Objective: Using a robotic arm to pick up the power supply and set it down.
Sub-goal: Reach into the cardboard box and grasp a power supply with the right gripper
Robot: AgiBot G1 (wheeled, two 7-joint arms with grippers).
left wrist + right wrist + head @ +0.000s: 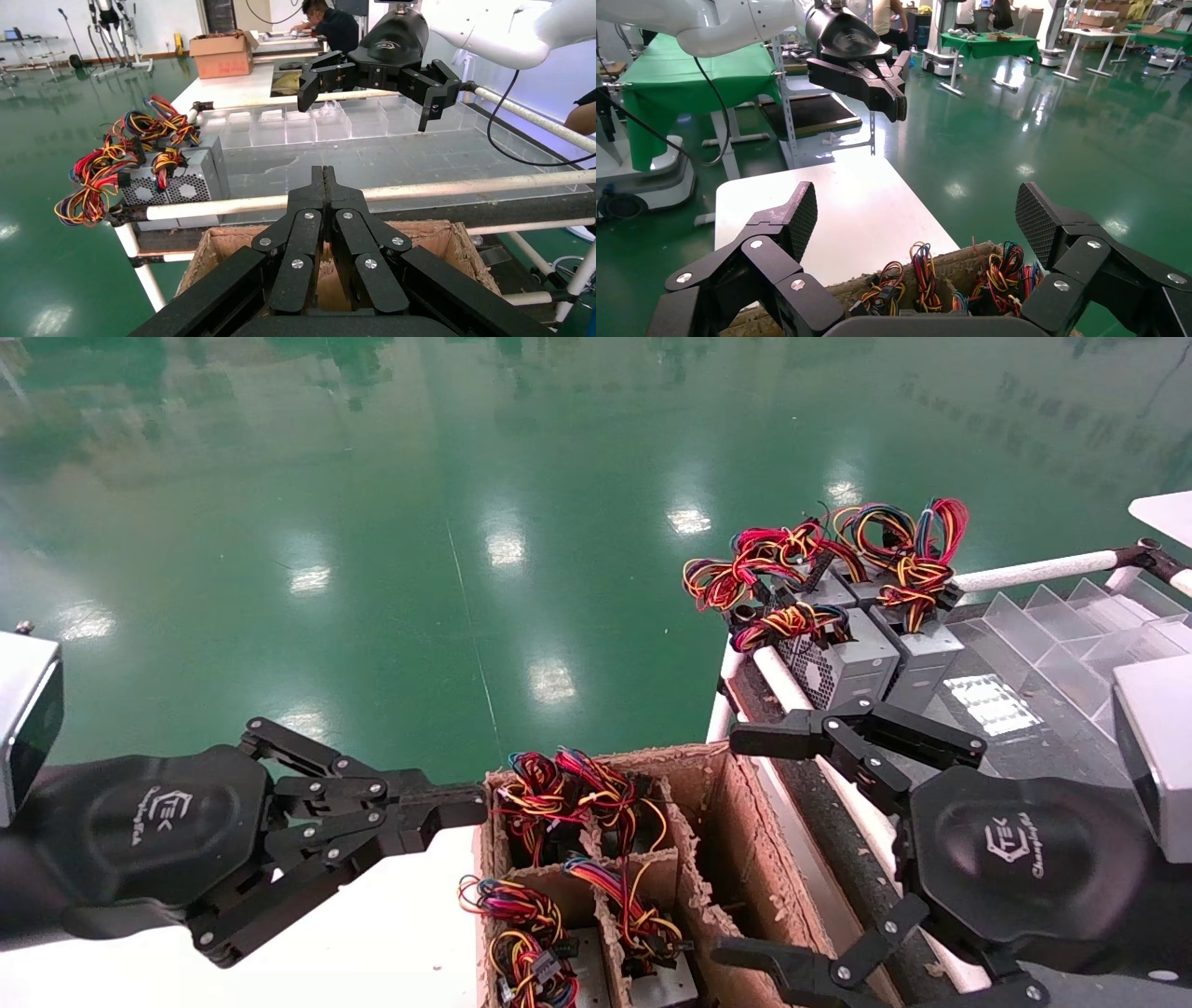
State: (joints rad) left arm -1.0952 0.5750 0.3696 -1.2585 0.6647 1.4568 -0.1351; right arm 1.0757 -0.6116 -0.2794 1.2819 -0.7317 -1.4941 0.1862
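Grey power supplies stand grouped on the rack's far left corner; the power supply [920, 656] with the tallest red, yellow and blue wire loops is at the group's right, and its neighbour [838, 668] shows a honeycomb vent. The group [179, 184] also shows in the left wrist view. My right gripper [750, 848] hangs open and empty over the cardboard box's right edge, short of that group. From its wrist, its pads [803, 217] spread wide above wire bundles [923, 277] in the box. My left gripper [466, 798] is shut and empty at the box's left rim, also seen as [323, 175].
The divided cardboard box [736, 840] holds several more power supplies [559, 803] with coloured wires; its right column looks empty. A white table [372, 933] lies under the left arm. The rack has white rails [1034, 568] and clear plastic dividers [1071, 635]. Green floor lies beyond.
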